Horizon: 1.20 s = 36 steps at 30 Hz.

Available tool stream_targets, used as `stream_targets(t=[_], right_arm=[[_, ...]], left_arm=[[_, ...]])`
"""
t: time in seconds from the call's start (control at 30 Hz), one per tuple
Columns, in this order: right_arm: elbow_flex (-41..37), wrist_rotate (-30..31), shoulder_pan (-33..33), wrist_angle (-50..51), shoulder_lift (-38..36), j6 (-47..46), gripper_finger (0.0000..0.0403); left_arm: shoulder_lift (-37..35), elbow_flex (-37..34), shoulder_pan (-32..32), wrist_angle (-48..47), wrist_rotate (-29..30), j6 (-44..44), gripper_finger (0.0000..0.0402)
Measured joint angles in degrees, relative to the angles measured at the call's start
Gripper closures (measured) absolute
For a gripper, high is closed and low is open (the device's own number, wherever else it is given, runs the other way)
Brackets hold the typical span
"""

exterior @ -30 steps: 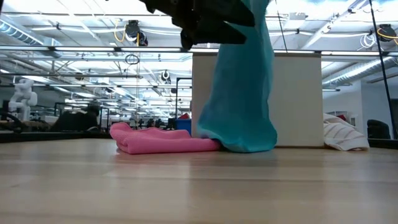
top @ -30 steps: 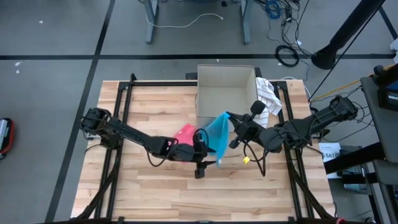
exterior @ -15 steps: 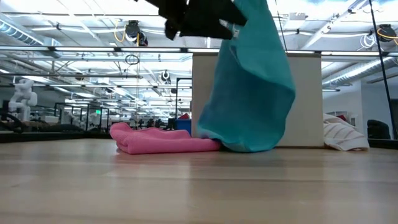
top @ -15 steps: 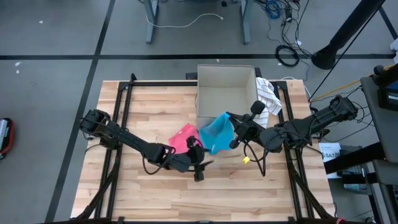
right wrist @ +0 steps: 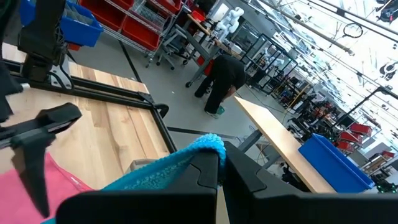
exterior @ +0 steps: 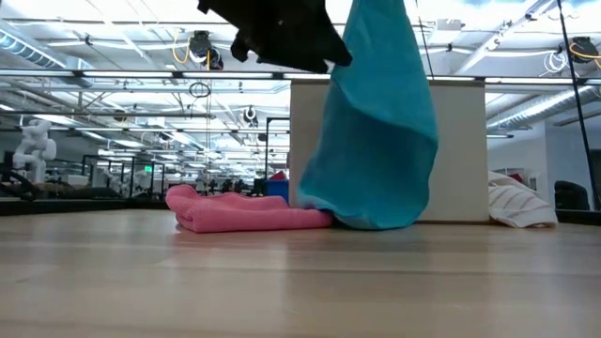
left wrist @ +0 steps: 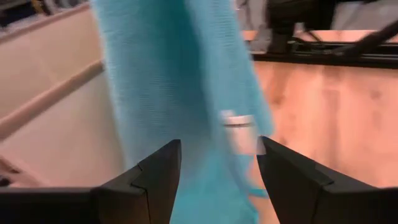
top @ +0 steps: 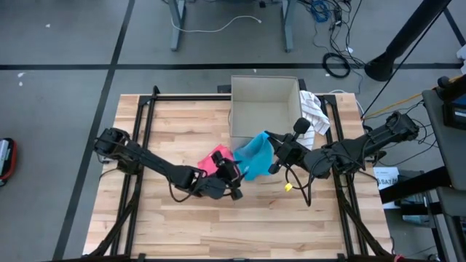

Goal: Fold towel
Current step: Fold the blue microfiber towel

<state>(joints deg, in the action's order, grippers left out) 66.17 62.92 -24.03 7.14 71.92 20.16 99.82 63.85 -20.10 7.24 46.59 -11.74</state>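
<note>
A teal towel hangs from my right gripper, which is shut on it. In the low view the teal towel hangs down and its bottom end rests on the table. A folded pink towel lies flat beside it, toward the table's left. My left gripper is open, raised off the table, just near-left of the teal towel. In the left wrist view its fingers stand apart, with the teal towel straight ahead and untouched. My right gripper pinches the teal towel's top edge between its two fingers, coming level from the table's right side. The towel hangs below the fingers, slack, with its bottom end on the table next to the pink towel.
An open cardboard box stands just behind the towels, toward the far edge. A white striped cloth lies at its right. A small yellow thing hangs on the right arm's cable, above the table. Bare wood lies toward the near edge.
My left gripper has moved from nearer the near edge toward the far edge and turned to face the teal towel. The towel's lower part, which stretched toward the near edge a second ago, has drawn back and now hangs wider under the right gripper.
</note>
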Motion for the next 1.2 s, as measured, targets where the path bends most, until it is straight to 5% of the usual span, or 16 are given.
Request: stream_targets(t=[0.13,0.3,0.57,0.87,1.2], right_arm=[[0.0,-0.01,-0.05,0.18,0.0,-0.04,0.0403],[0.0,0.0,-0.07,0.84,0.0,-1.03,0.0403],[0.0,0.0,-0.07,2.12,0.0,-1.51,0.0403],[0.0,-0.01,-0.07,3.23,0.0,-1.9,0.0403],[0.0,0.0,-0.2,5.25,0.02,-3.66,0.0403]], left_arm=[[1.89,0.05,0.88,-1.27,1.53,-0.24,0.0185],[5.28,0.0,2.35,1.02,-3.87,-1.03,0.0187],[5.4,-0.01,2.09,5.78,-4.18,1.57,0.0246],[5.3,0.0,2.23,6.49,-4.13,3.69,0.0258],[5.3,0.0,1.98,5.24,-4.13,4.9,0.0339]])
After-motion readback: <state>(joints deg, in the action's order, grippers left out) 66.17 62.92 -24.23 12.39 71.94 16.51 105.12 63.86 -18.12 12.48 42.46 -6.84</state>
